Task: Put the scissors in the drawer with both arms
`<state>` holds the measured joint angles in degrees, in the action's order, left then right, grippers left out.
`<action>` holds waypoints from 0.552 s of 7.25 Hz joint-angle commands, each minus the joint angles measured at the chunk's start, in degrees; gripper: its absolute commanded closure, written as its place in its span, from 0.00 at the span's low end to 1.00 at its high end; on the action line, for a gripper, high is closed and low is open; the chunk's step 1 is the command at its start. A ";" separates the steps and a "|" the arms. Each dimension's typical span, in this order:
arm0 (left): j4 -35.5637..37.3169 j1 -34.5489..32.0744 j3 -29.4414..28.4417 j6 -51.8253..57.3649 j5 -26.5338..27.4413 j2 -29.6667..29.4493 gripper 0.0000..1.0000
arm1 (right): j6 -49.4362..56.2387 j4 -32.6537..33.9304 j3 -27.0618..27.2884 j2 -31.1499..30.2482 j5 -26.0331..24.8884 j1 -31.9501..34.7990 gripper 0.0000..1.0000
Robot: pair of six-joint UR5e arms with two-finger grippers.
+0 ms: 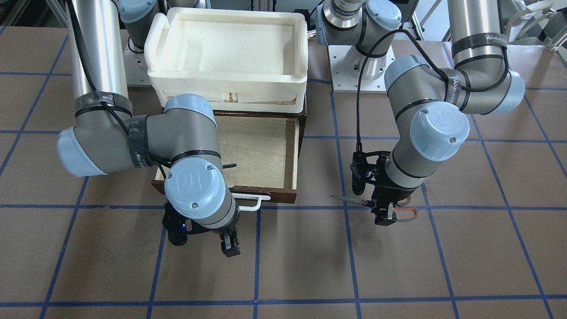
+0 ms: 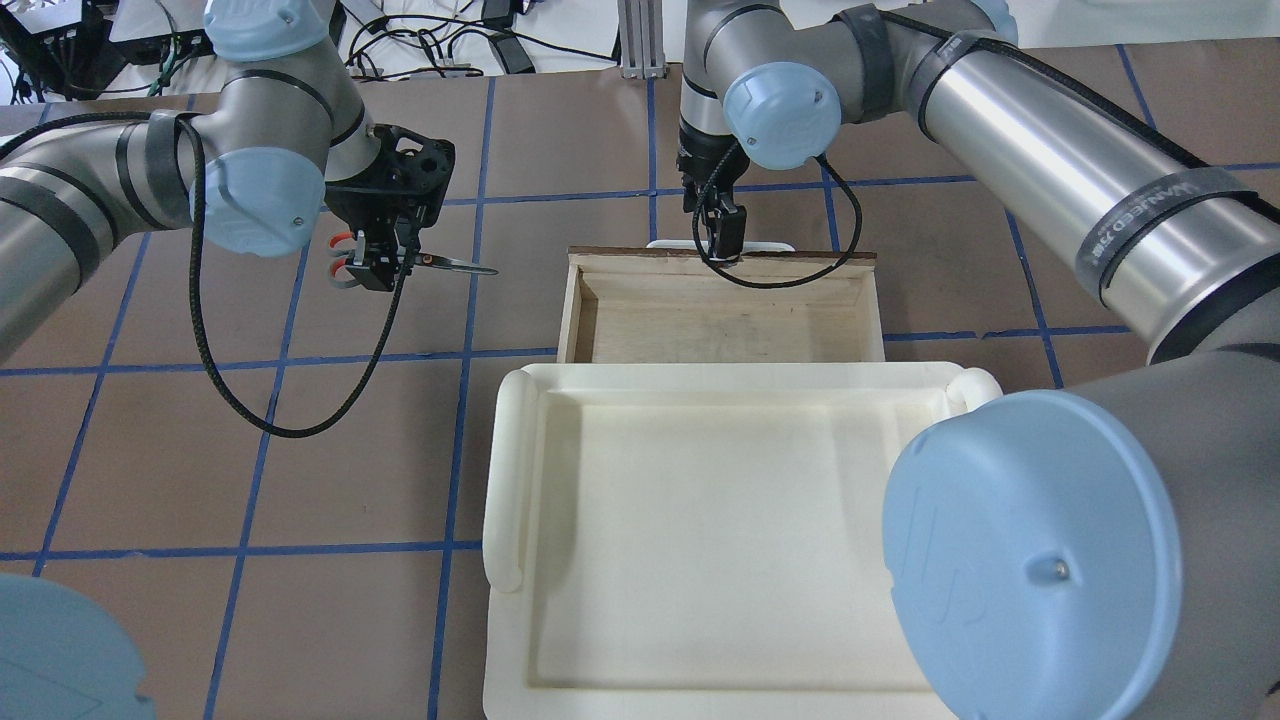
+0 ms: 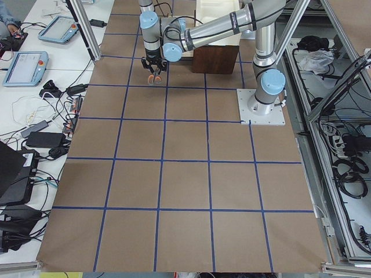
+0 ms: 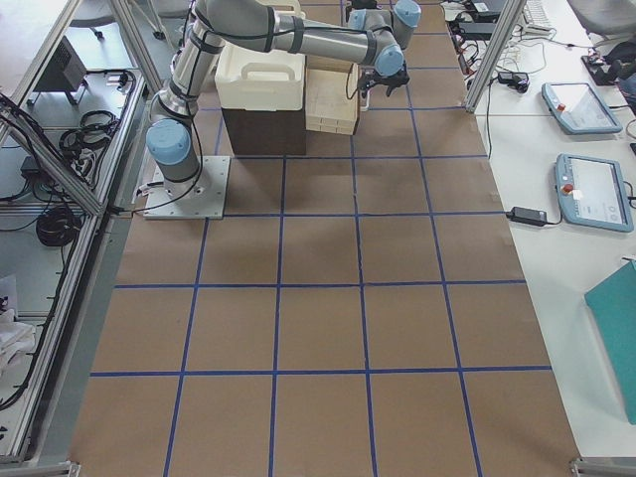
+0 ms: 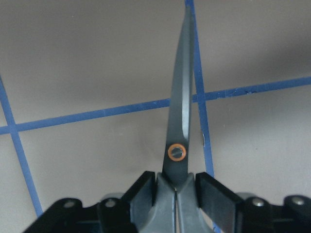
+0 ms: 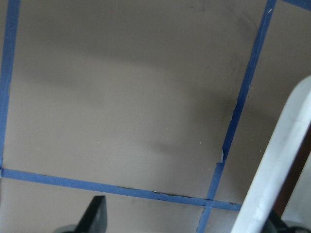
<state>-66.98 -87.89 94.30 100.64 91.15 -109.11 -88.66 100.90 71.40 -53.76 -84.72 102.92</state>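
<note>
the scissors (image 1: 354, 200) seem light, stiff, slick; left claw (image 1: 383, 213) clenches them at the pivot, sensibly. right claw (image 2: 722, 243) spread by the drawer (image 2: 575, 310).

We show the left arm (image 2: 90, 210) and right arm (image 2: 1050, 170) reaching forward, elbows bent, wrists turned down. The left gripper (image 2: 378, 265) is clamped on the scissors (image 2: 460, 266) near the pivot, blades level; the right gripper (image 2: 722, 245) hangs with fingers parted.

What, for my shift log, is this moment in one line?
left gripper: shut on scissors | right gripper: open, by white handle | drawer: pulled open
</note>
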 commanded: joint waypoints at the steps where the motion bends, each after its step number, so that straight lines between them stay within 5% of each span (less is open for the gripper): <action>1: 0.01 0.00 0.10 0.00 -0.01 0.03 1.00 | 0.33 0.00 -1.08 1.03 -0.09 -0.17 0.00; 4: 0.10 0.00 0.18 0.00 -0.01 0.03 1.00 | 0.33 -1.75 -1.00 -3.34 -0.18 -0.35 0.00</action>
<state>-66.94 -87.89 94.43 100.64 91.14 -109.07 -88.34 99.99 70.36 -54.80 -84.88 102.61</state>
